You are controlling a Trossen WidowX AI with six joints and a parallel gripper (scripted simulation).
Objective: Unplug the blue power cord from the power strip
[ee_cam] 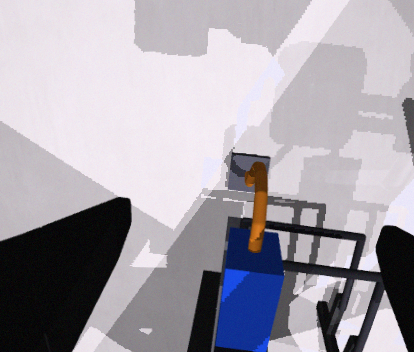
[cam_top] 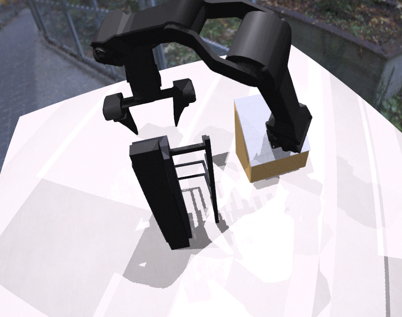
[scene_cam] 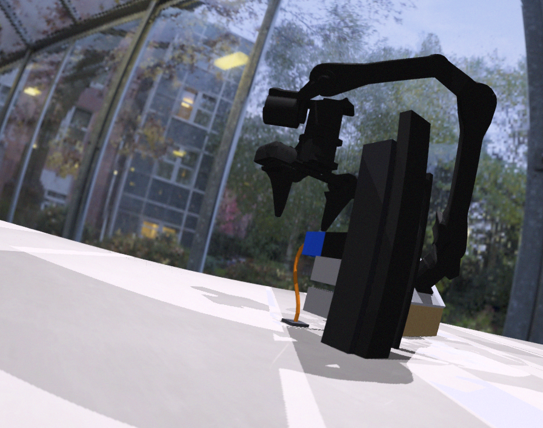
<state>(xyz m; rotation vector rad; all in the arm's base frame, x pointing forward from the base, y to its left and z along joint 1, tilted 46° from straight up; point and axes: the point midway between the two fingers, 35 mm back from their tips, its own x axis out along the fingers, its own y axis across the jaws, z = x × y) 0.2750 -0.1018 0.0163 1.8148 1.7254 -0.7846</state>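
— Where am I?
— My black end effector [scene_cam: 304, 218] hangs wide open, gripping nothing, above the blue box-shaped plug [scene_cam: 314, 244].
— Unplugged?
— Can't tell; it sits beside the tall black strip [scene_cam: 377, 244]. Release looks done.

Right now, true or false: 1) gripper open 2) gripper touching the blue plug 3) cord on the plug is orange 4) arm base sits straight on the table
1) True: the gripper is open, holding nothing.
2) False: in the exterior view both fingers hang above the blue plug, apart from it.
3) True: an orange cord runs from the plug down to a small dark pad on the table.
4) False: the base stands on a tan box.
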